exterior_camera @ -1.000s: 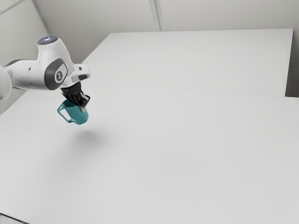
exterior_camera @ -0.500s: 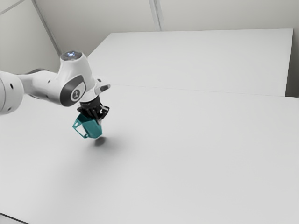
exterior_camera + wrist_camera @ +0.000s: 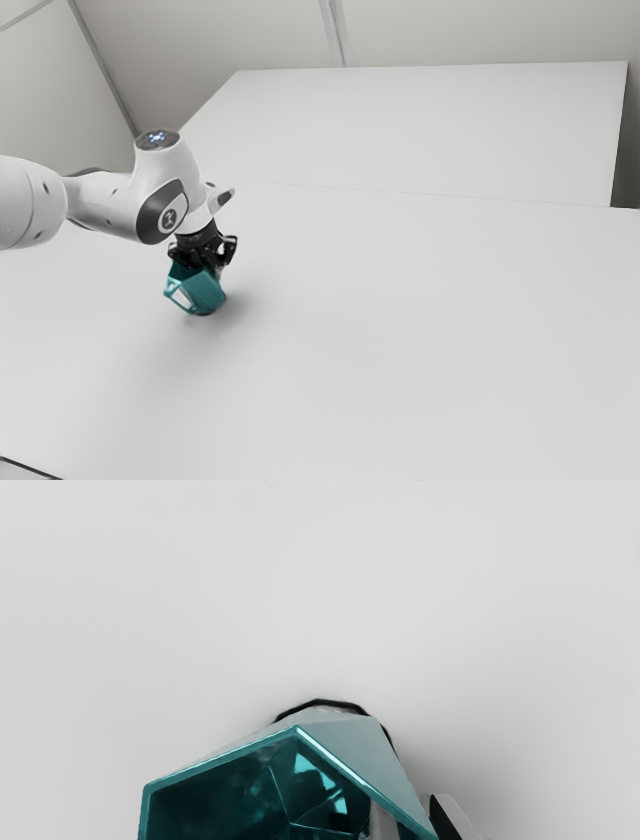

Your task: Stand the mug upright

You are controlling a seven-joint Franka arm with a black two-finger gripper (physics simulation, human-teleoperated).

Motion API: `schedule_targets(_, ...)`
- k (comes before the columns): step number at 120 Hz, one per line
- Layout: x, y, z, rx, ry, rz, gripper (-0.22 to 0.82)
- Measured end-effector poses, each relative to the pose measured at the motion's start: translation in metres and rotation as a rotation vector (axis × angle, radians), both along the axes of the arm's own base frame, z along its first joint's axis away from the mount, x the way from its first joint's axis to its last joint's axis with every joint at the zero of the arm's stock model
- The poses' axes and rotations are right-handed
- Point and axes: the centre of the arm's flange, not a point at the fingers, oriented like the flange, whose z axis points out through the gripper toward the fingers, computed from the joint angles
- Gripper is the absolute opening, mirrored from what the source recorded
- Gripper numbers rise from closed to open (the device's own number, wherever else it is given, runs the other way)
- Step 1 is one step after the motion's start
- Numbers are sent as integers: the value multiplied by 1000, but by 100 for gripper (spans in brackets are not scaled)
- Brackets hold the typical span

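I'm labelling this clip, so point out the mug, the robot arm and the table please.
Mug (image 3: 220,760): wrist view, on its rim.
Robot arm (image 3: 100,205): exterior view, on its white casing.
Table (image 3: 400,340): exterior view, on its bare top.

exterior view: plain white desk (image 3: 420,350); pale flat panel (image 3: 430,130) beyond thin seam, towards one o'clock. grey wall (image 3: 240,30) at twelve, narrow strip (image 3: 336,30) on it. soft, diffuse light.
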Motion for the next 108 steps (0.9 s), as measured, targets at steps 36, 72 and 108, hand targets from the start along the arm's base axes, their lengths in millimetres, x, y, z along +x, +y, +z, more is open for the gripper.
schedule_targets(36, -4, -13, 39, 1, -55, 35, 46)
schedule_targets(72, 1, -28, 123, 14, -94, 59, 57)
schedule_targets(108, 8, -81, 240, 33, -106, -67, 60)
